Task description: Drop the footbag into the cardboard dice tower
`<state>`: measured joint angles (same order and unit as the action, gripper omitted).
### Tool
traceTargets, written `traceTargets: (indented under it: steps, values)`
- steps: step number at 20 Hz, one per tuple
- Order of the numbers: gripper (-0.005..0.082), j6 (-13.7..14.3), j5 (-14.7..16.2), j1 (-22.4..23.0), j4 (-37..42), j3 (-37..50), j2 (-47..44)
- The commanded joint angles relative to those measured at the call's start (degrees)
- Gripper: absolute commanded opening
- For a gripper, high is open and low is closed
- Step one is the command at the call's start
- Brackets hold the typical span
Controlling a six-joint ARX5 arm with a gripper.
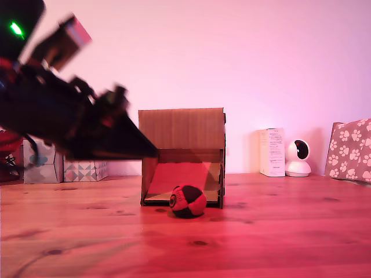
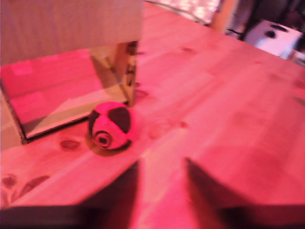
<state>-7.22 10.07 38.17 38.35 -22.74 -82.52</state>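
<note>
white carton (image 1: 272, 152), small camera (image 1: 298, 157), patterned boxes (image 1: 84, 170)

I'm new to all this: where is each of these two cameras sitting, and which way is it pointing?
Exterior view: low at table height, facing the brown cardboard dice tower and wall; the dark arm and gripper enter from this view's left.
Wrist view: on the arm, looking down past the two dark open gripper fingers at the wooden table.
Both show the red-and-black stitched footbag lying on the table before the tower's lower opening.
</note>
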Motion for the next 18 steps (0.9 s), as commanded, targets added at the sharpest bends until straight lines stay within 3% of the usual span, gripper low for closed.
traceTargets:
  steps: [1, 4, 18]
  values:
    - [0.0777, -0.3, -0.9, 0.3, 1.1, -1.6, -2.6]
    - [0.0791, 0.2, -3.1, 0.2, 1.2, -5.1, -7.3]
    - [0.0782, 1.7, -6.1, 0.0, -0.5, -23.6, -29.8]
